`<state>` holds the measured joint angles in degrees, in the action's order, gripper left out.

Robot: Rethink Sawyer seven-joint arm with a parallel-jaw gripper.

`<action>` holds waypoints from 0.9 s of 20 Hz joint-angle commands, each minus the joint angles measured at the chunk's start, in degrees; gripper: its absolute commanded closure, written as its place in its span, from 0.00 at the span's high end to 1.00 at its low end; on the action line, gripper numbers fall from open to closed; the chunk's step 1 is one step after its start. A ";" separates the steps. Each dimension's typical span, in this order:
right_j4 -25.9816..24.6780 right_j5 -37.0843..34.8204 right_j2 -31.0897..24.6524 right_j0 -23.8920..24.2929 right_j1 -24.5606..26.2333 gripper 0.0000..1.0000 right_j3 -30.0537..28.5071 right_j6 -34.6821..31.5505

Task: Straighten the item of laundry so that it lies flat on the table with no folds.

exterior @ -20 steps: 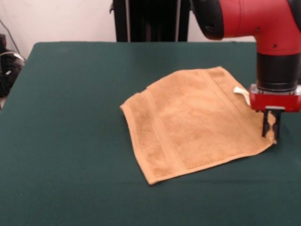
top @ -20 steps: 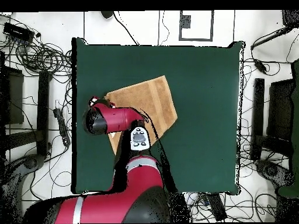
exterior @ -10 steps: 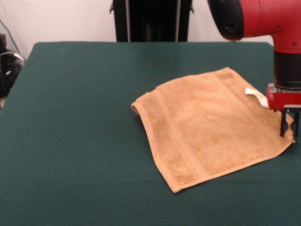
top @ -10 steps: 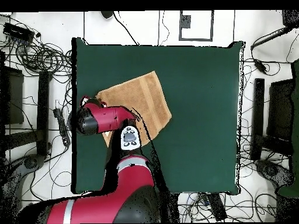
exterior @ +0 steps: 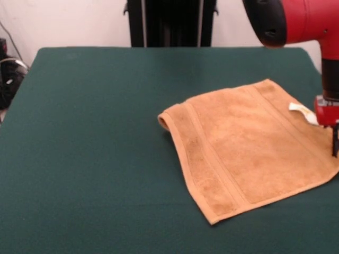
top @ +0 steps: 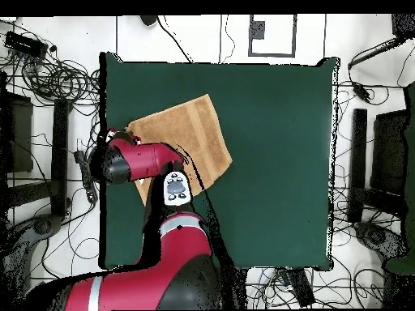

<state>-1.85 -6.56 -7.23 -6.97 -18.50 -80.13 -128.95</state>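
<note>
Since the earlier frames the towel (exterior: 249, 145) has slid with the arm toward the front view's right edge and now lies at that side of the worktop (exterior: 90, 159). Fingers (exterior: 335, 142) sit at its right-hand corner by the white tag (exterior: 303, 112), mostly cut off; grip state: closed, holding the towel. Far-left corner looks curled. Judgement: soft, light, limp terry; drags easily; best held at corners or hem.
</note>
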 commanded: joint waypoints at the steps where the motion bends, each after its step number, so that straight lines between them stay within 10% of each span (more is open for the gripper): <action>1: 3.56 -6.97 -9.17 -1.84 2.49 0.00 3.34 -4.09; 18: 5.76 -7.63 -9.24 -3.10 3.35 0.00 5.84 -5.44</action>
<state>0.53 -8.84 -8.93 -8.59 -18.27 -75.64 -128.95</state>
